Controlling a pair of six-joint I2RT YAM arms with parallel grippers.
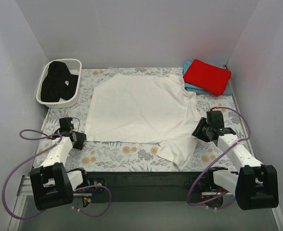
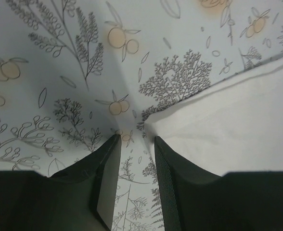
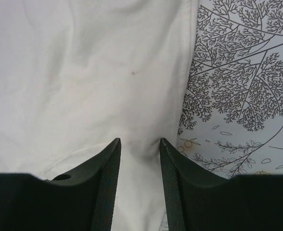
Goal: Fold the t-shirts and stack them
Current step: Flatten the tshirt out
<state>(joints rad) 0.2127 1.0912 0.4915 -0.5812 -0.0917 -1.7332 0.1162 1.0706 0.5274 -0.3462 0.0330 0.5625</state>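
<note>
Inspected white shirt [image 3: 83, 72]: spread flat over patterned cloth [image 3: 242, 72], covering most of it in view. Noted shirt's edge running top to bottom in a slight curve, with a seamed hem along it. Found one small reddish speck [image 3: 133, 72] on the fabric, plus faint grey shading nearby; unable to determine cause. Recorded soft folds low down, beside one finger. Observed cloth bare beyond the hem, printed with grey trees, leaves and small orange fruit. Logged right gripper [image 3: 139, 142] over the shirt just inside the hem, with dark ribbed fingers [image 3: 105, 192] parted and nothing between them. Unable to confirm contact with fabric.
</note>
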